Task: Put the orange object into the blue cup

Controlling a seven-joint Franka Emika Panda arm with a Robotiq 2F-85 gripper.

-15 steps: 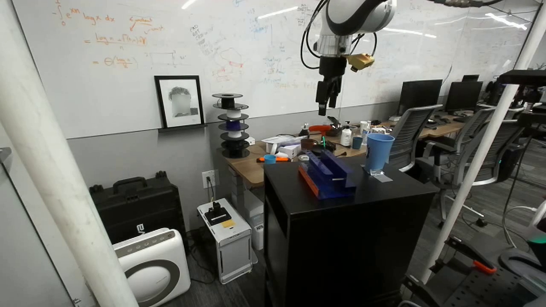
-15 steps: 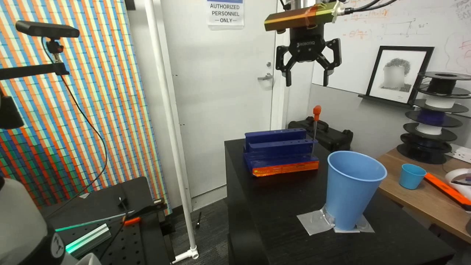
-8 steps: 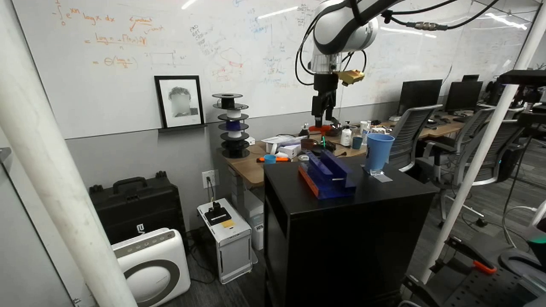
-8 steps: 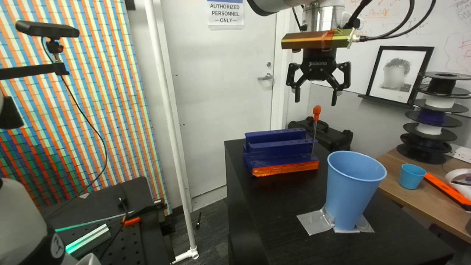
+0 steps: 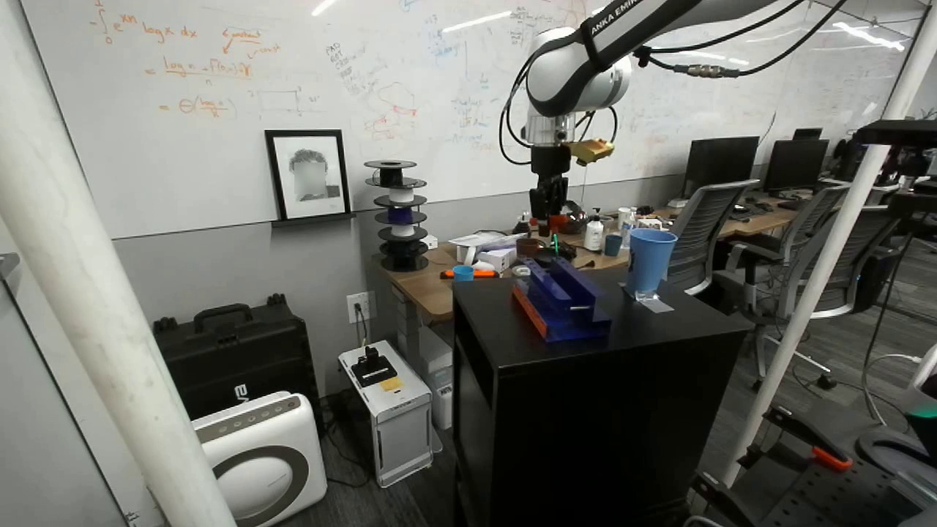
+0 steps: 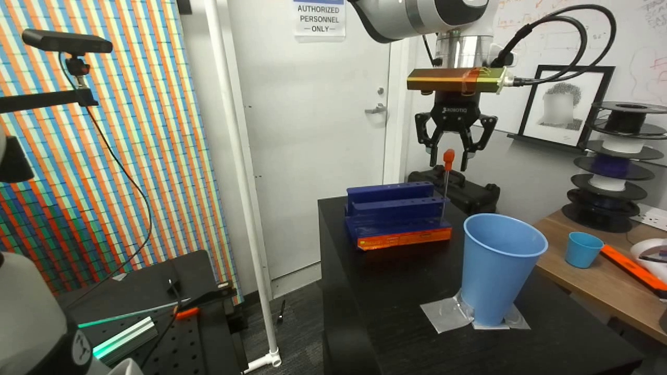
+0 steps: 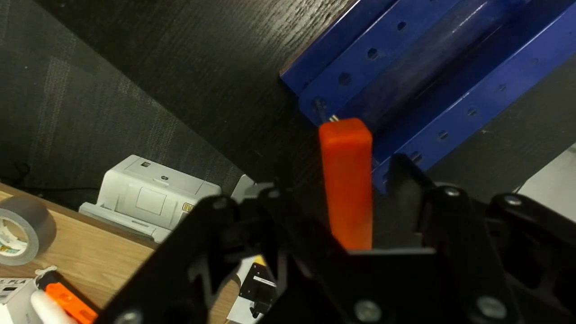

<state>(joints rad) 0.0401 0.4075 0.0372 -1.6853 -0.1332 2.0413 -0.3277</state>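
The orange object is a screwdriver (image 6: pixel 448 158) with an orange handle. It stands upright at a corner of a dark-blue rack (image 6: pixel 396 208). In the wrist view the orange handle (image 7: pixel 348 184) lies between my fingers, with a gap on each side. My gripper (image 6: pixel 448 165) is above the rack, partly open, its fingertips beside the handle and apart from it. It also shows in an exterior view (image 5: pixel 551 218), where the handle is hard to tell from things behind. The light-blue cup (image 6: pixel 497 276) stands upright, taped down beside the rack; it shows in both exterior views (image 5: pixel 650 262).
Rack and cup stand on a black cabinet (image 5: pixel 622 410). A wooden desk (image 6: pixel 620 291) behind carries a smaller blue cup (image 6: pixel 583 250), spools (image 6: pixel 607 203) and clutter. In the wrist view the rack (image 7: pixel 405 67) lies right beside the handle.
My gripper has come down from well above the rack to the height of the screwdriver's handle. Its fingers have drawn closer together. The cup, rack and screwdriver have not moved.
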